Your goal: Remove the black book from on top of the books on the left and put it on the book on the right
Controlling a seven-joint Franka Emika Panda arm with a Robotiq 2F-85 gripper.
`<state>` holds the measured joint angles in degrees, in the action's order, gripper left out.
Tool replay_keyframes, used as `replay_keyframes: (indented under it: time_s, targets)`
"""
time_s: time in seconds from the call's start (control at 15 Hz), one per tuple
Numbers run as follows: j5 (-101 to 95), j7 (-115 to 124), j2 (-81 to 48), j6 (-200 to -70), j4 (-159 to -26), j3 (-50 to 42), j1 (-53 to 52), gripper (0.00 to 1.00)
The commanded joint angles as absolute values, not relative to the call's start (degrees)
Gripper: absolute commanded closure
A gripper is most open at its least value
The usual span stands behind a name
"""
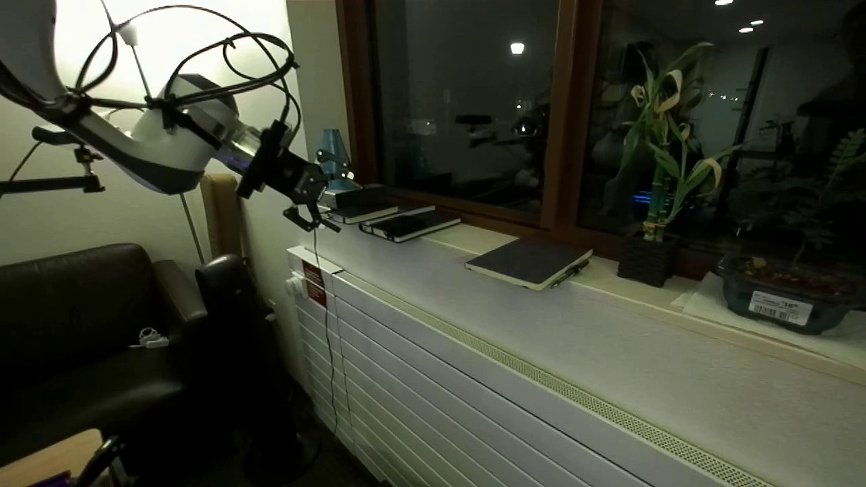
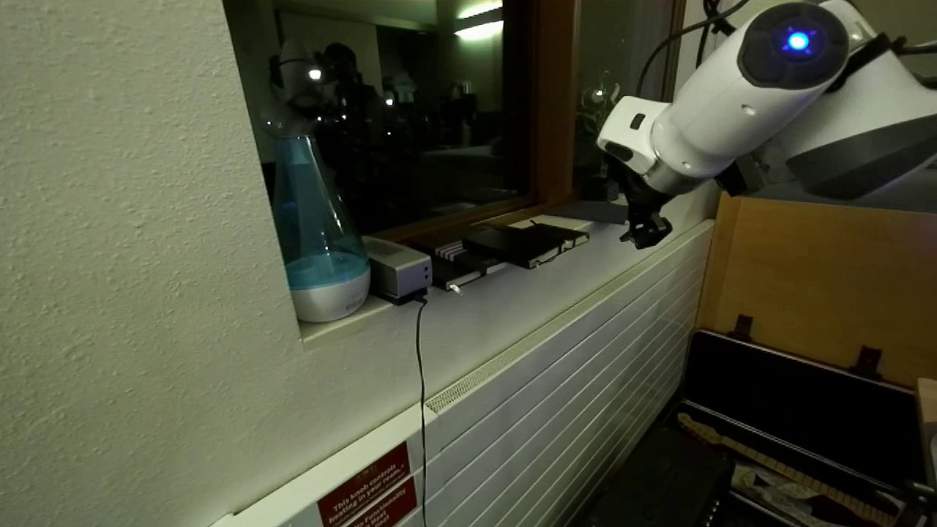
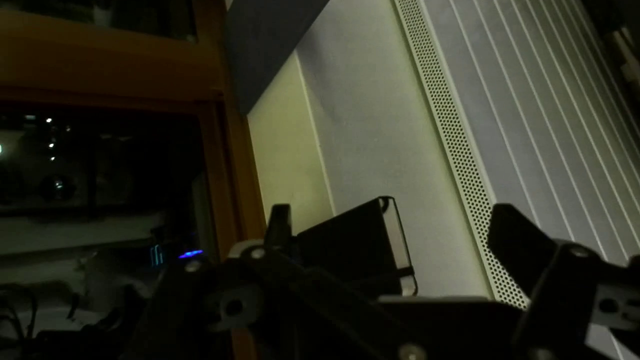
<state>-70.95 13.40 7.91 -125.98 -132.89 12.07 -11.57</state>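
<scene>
While the jaws stand wide apart, the black book (image 3: 355, 240) looks plain — pale page edges, one dark strap (image 3: 406, 272) across them.

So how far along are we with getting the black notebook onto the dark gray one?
Done: nothing of the transfer yet; the elastic-banded black notebook lies left of the dark gray notebook in both exterior views. In hand: nothing; the gripper hangs open, apart from the black notebook. Remaining: grasp and lift the black notebook, then lay it on the dark gray notebook, whose cover shows bare.
</scene>
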Motion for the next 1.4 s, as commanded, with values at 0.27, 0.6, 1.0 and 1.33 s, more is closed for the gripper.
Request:
replay_keyframes:
  time_s: [0.27, 0.6, 1.0, 1.33]
  targets:
    - [-82.7, 25.2, 15.4, -133.1, -142.8, 12.8, -12.9, 0.00]
    - [-88.5, 32.6, 16.4, -135.3, -144.8, 12.9, -14.3, 0.00]
    - [-97.6, 42.2, 14.0, -134.8, -142.8, 12.6, -14.7, 0.00]
    - [-104.5, 48.8, 11.9, -133.9, -142.4, 12.3, -14.8, 0.00]
